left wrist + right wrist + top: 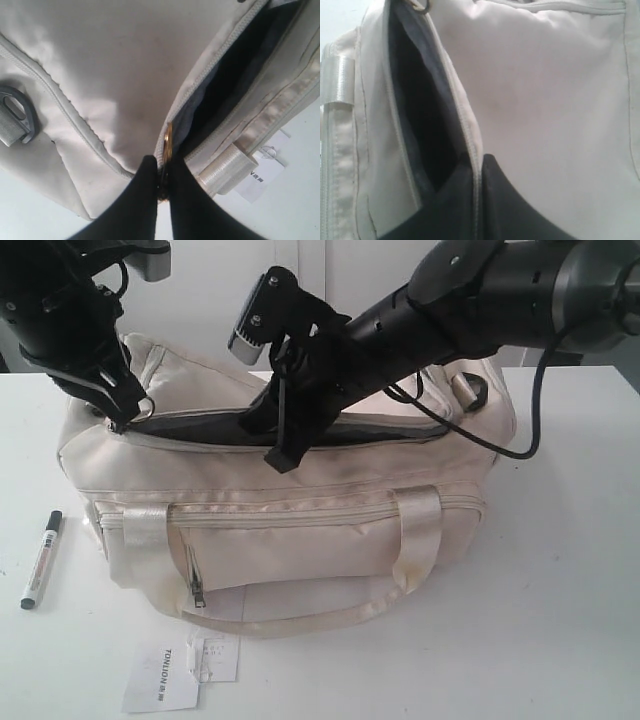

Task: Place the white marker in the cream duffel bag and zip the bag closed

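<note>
The cream duffel bag (pixel 300 510) lies on the white table with its top zipper open and black lining (pixel 200 426) showing. The white marker (pixel 41 560), black cap pointing away, lies on the table left of the bag, apart from both grippers. My left gripper (pixel 122 418) is at the bag's left end, shut on the gold zipper pull (pixel 168 142). My right gripper (pixel 270 437) reaches across to the middle of the opening. In the right wrist view the right gripper (pixel 478 167) is shut on the far zipper edge (pixel 465 125).
A white paper hangtag (pixel 165 676) lies on the table in front of the bag. Satin strap handles (pixel 415 520) hang down the front. A black D-ring (pixel 20 117) sits at the bag's left end, another D-ring (pixel 470 390) at its right end.
</note>
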{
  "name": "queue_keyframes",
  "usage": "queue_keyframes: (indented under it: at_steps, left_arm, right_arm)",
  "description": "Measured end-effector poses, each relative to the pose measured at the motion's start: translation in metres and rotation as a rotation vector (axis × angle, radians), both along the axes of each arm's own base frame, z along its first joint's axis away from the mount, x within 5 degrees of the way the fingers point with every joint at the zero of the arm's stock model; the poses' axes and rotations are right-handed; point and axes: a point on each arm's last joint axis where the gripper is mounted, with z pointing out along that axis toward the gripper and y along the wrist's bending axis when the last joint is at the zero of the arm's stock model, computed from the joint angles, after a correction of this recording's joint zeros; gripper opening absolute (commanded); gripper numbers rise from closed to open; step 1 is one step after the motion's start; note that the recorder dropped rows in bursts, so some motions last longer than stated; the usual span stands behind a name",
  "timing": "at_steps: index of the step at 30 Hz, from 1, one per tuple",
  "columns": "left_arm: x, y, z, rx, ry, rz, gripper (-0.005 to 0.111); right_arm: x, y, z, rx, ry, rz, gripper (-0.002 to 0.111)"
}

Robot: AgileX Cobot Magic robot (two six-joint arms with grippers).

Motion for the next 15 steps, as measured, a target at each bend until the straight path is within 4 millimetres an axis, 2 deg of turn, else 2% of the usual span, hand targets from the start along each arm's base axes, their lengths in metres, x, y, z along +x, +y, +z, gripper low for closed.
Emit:
queue_keyframes:
  at_steps: [6,15]
  left_arm:
    - [0.000,0.000,0.000,-0.001,-0.004,0.000,0.000]
    - [0.001,0.000,0.000,0.005,-0.010,-0.001,0.000]
  right_arm:
    - [-0.004,-0.002,0.012,0.001,-0.040,-0.003,0.000]
    - [-0.006,-0.004,0.017,-0.019,-0.064,0.004,0.000]
